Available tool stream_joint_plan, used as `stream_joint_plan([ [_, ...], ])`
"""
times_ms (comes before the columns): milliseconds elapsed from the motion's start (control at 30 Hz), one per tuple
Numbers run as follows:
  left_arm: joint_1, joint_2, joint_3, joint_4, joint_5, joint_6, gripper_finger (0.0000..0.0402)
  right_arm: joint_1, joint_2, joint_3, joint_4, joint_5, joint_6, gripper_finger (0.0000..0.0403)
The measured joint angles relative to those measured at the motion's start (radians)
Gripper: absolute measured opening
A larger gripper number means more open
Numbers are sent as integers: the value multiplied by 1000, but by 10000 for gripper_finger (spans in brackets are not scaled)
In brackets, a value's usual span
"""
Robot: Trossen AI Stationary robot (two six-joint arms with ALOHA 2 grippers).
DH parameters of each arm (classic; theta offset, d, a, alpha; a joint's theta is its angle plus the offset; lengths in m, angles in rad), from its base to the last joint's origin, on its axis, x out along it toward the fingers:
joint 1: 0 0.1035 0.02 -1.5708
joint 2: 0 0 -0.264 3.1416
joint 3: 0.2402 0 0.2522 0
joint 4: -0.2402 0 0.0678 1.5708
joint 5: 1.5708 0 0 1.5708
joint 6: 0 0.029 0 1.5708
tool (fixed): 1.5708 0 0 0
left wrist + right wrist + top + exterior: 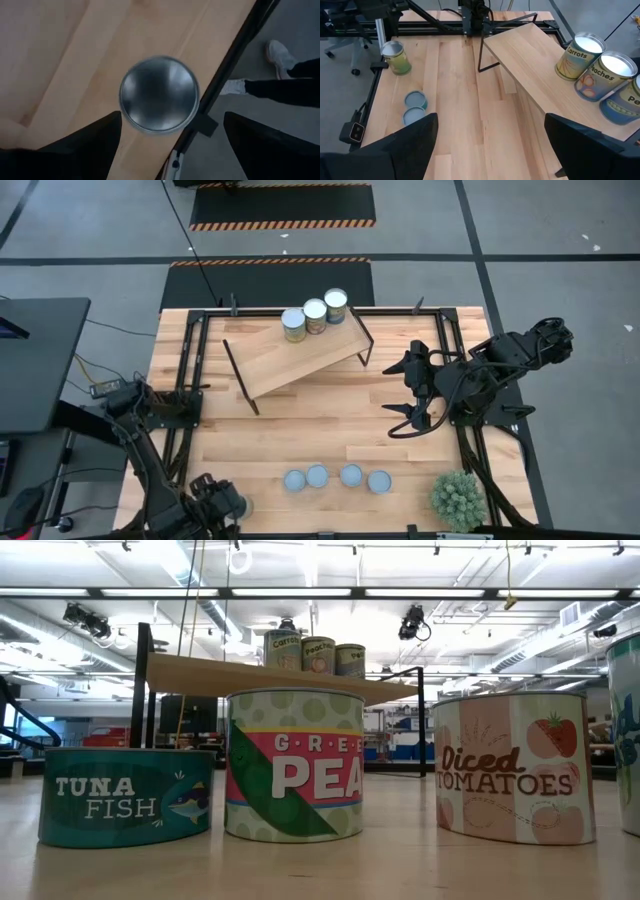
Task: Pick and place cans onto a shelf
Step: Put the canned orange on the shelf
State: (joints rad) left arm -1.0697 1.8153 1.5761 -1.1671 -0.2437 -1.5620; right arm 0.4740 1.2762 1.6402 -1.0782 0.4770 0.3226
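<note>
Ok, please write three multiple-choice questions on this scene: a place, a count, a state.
1. Where do the three tall cans stand? A on the shelf; B on the floor; C in a box.
2. How many flat cans lie in the front row? A two; B four; C six.
3. How are the right gripper's jaws? A open, empty; B shut on a can; C shut on nothing.
Key: 1 A, they stand together on its board; 2 B, four blue-grey lids show; 3 A, nothing sits between them.

- Shelf: pale, smooth, matt wood on thin black metal legs.
- Cans: shiny metal tops, printed paper labels.
- Table: light planked wood.
</note>
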Motion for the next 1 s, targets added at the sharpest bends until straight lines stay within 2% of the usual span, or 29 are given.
stream_joint_plan([
  [300, 13, 12, 0, -121, -19, -174, 354, 0, 0, 0, 1, 0, -4, 373],
  [500, 36, 2, -42, -125, 19, -181, 348, 0, 0, 0, 4, 0, -6, 373],
  [700, 82, -120, -156, -111, 16, -151, 321, 0, 0, 0, 6, 0, -6, 373],
  [867, 111, -247, -257, 39, 58, -72, 314, 0, 0, 0, 6, -7, 9, 373],
  [1000, 95, -284, -335, 202, 66, -65, 312, 0, 0, 0, 8, -5, 15, 373],
])
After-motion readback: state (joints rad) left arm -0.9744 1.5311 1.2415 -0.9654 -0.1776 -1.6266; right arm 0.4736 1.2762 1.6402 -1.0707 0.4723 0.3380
